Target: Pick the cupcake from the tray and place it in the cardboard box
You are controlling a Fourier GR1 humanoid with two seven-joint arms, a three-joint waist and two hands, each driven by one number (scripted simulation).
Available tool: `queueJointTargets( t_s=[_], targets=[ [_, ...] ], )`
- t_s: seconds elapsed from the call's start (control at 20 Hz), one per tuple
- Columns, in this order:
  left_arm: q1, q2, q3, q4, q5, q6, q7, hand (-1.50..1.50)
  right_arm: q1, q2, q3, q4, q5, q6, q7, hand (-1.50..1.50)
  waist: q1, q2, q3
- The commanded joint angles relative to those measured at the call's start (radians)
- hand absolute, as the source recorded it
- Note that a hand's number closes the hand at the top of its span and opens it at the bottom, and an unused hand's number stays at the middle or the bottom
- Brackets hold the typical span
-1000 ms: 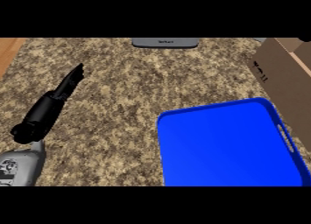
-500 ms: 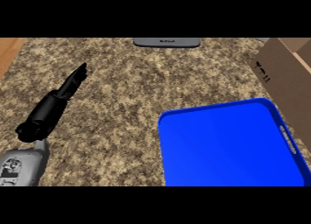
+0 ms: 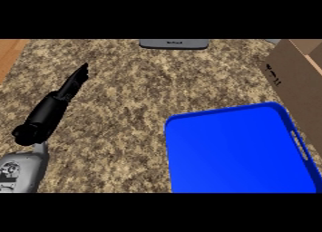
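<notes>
Only the left robot hand (image 3: pixel 51 111) shows in the head view, at the left side of the speckled brown stone table (image 3: pixel 136 90). It lies low over the table top and slants from lower left to upper right. Its black fingers (image 3: pixel 77 79) are stretched out straight and close together, tapering to a point aimed at the table's far side. They curl round nothing and pinch nothing, so the robot hand is open and holds no object. Behind it, the grey forearm (image 3: pixel 16 171) comes in from the lower left corner of the view.

The blue tray (image 3: pixel 237 149) takes up the lower right part of the view. It is rectangular with rounded corners and a raised rim, it sits slightly turned on the table, and its near end runs out of the view at the bottom. The tray lies well apart from the robot hand, with bare table between them. The cupcake cannot be made out anywhere in this view; the part of the tray that shows is plain blue.

The cardboard box (image 3: pixel 304 86) stands at the right edge, just beyond the tray's far right corner and alongside its right rim. Its brown side wall faces the view, and it is cut off by the edge. A flat grey object (image 3: pixel 173 43) sits at the table's far edge, near the middle. A wooden surface (image 3: pixel 6 56) shows past the table's left edge at the upper left.
</notes>
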Motion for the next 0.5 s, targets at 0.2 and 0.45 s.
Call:
queueJointTargets(
  t_s=[0.2,0.45],
  targets=[
    [-0.002,-0.007,0.002,0.016,-0.011,0.011,-0.011,0.0,-0.027,0.0,-0.217,-0.055,-0.221,-0.135,-0.23,-1.5,-0.016,-0.003,0.003],
    [0.01,-0.005,0.004,-0.002,-0.001,0.002,-0.01,0.0,-0.023,0.017,-0.49,-0.026,-0.478,-0.226,-0.241,-1.5,-0.025,-0.006,0.005]
  ],
)
